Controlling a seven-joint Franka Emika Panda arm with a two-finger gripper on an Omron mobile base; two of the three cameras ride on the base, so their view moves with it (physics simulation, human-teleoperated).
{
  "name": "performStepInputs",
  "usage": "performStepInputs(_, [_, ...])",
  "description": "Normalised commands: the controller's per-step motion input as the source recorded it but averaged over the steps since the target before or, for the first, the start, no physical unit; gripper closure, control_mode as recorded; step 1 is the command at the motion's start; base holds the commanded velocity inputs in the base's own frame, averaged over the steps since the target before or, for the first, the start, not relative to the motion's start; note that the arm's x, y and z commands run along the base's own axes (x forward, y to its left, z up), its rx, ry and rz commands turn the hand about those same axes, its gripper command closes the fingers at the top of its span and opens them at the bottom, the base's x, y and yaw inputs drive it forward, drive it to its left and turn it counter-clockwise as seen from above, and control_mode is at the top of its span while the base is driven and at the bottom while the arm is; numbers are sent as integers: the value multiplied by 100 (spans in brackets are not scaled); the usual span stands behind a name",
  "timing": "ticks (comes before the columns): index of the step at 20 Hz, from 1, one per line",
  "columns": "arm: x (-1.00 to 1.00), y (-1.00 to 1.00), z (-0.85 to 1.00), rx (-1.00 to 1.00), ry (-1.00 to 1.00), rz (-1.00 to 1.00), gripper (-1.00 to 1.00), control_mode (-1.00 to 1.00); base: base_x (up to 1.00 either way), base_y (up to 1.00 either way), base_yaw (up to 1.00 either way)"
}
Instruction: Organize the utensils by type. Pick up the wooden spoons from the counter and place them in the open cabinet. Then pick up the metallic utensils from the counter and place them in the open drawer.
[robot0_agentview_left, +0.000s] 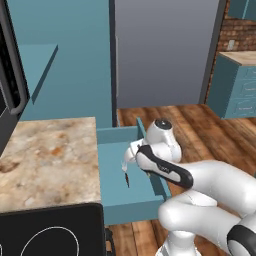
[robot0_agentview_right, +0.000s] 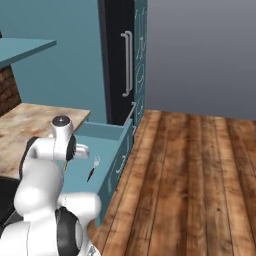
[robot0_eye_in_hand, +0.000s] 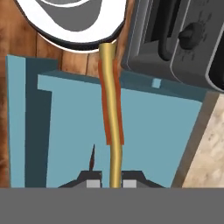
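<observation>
Left base view: I am seeing arm reaching over open drawer (robot0_agentview_left: 127, 197) beside counter (robot0_agentview_left: 47, 160); slim dark-handled utensil (robot0_agentview_left: 125, 175) is lying on drawer floor.

Right base view: same dark-handled utensil (robot0_agentview_right: 93, 169) is lying inside drawer (robot0_agentview_right: 120, 150).

Hand view: gripper (robot0_eye_in_hand: 112, 183) is clamping gold utensil (robot0_eye_in_hand: 112, 109) between fingertips (robot0_eye_in_hand: 92, 183), holding it above drawer (robot0_eye_in_hand: 153, 140).

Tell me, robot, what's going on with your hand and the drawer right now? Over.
Gripper shut on gold utensil, above open drawer. Dark-handled utensil already inside drawer. Nothing in the way. Over.
</observation>
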Motion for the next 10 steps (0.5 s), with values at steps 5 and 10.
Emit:
performStepInputs(5, [11,12,-49,0,0,-3,100,-100,0,0,0])
performStepInputs(10, [22,12,-44,0,0,-4,100,-100,0,0,0])
